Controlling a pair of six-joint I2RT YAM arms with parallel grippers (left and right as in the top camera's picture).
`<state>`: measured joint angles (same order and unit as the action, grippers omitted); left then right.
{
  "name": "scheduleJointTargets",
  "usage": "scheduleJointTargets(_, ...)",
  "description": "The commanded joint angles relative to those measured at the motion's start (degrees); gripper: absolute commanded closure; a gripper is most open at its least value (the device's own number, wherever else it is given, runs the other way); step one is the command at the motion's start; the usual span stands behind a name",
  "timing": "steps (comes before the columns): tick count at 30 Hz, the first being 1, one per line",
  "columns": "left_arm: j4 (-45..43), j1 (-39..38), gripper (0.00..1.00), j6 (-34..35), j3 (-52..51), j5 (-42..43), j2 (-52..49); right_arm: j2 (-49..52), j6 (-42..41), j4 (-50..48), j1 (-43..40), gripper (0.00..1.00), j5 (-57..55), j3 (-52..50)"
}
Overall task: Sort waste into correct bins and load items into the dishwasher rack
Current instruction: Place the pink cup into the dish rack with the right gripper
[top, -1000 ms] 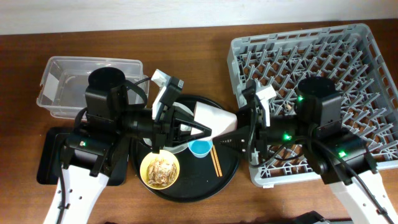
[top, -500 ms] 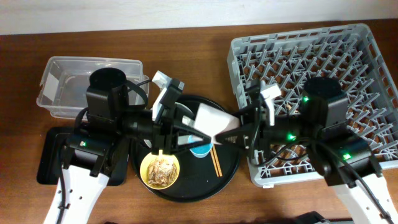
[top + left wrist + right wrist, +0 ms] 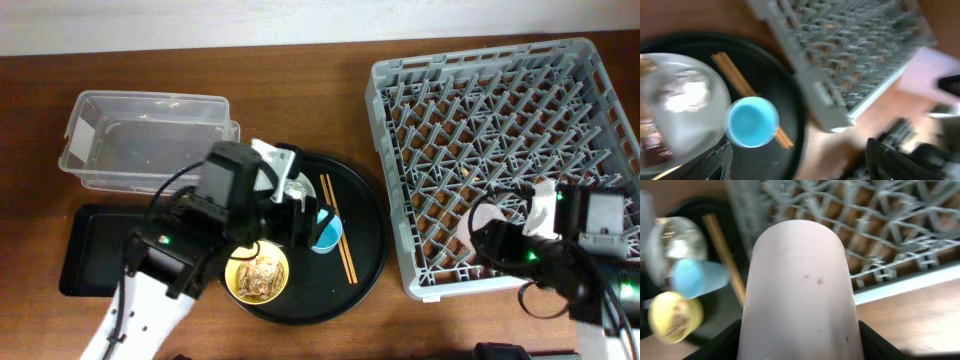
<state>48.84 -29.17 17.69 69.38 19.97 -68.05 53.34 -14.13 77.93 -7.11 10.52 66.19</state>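
Observation:
My right gripper [image 3: 800, 347] is shut on the pale pinkish-white cup [image 3: 800, 285], which fills the right wrist view. From overhead the pinkish-white cup is over the front left part of the grey dishwasher rack [image 3: 500, 120], with the right gripper [image 3: 512, 240] to the right of it. My left gripper [image 3: 800, 165] is open and empty, hovering over the round black tray [image 3: 365, 235] beside the light-blue cup [image 3: 752, 121]. From overhead the left gripper [image 3: 300, 215] sits just left of that cup [image 3: 322, 236]. Two wooden chopsticks [image 3: 336, 228] and the yellow bowl [image 3: 258, 274] holding brownish scraps lie on the same tray.
A clear plastic tub [image 3: 140, 140] stands at the back left, with a shallow black rectangular tray [image 3: 90, 250] in front of it. A clear roundish thing [image 3: 680, 100] with whitish contents sits on the round tray under my left arm. The rack [image 3: 850, 50] fills the right side.
My left gripper has opened and let go of the pinkish-white cup, then drawn back over the round tray. The right gripper has carried the cup to the right, over the rack's front part.

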Motion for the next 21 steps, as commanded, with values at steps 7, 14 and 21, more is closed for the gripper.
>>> scheduleJointTargets(7, 2.1, -9.1, 0.16, -0.7, 0.2, -20.2, -0.2, 20.9, 0.3, -4.3, 2.0, 0.41, -3.7, 0.5)
scheduleJointTargets(14, 4.0, -10.1, 0.16, -0.7, 0.1, -20.4, -6.7, 25.2, -0.2, -10.4, 5.2, 0.21, -3.7, 0.5)
scheduleJointTargets(21, 2.1, -15.6, 0.21, -0.7, 0.1, -26.5, -15.1, 16.4, -0.3, -7.2, 5.2, 0.02, -0.3, 2.9)
